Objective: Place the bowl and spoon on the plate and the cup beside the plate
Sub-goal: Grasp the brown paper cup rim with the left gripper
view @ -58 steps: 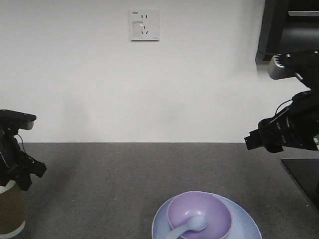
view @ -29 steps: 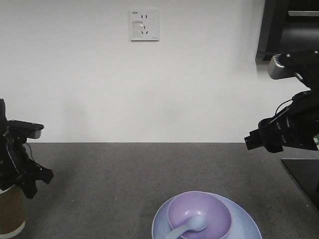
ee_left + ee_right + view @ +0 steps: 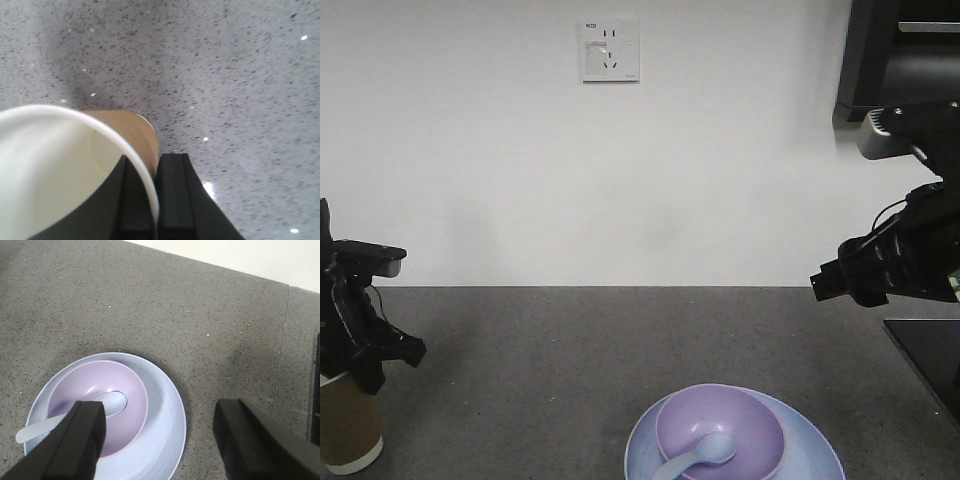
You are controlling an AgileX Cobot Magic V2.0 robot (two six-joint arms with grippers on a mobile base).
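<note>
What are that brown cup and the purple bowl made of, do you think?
The cup looks like paper: a dull brown wall, a white lining and a thin rolled rim, pinched by the left pincer. The bowl seems to be matte plastic, smooth and evenly lavender with only a soft sheen, though I cannot be sure.

Dark speckled countertop (image 3: 570,350), plate (image 3: 815,455) on it, cup (image 3: 348,425) seemingly too

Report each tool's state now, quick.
Left tool: shut on the cup's rim.
Right tool: open, empty, above the plate.
</note>
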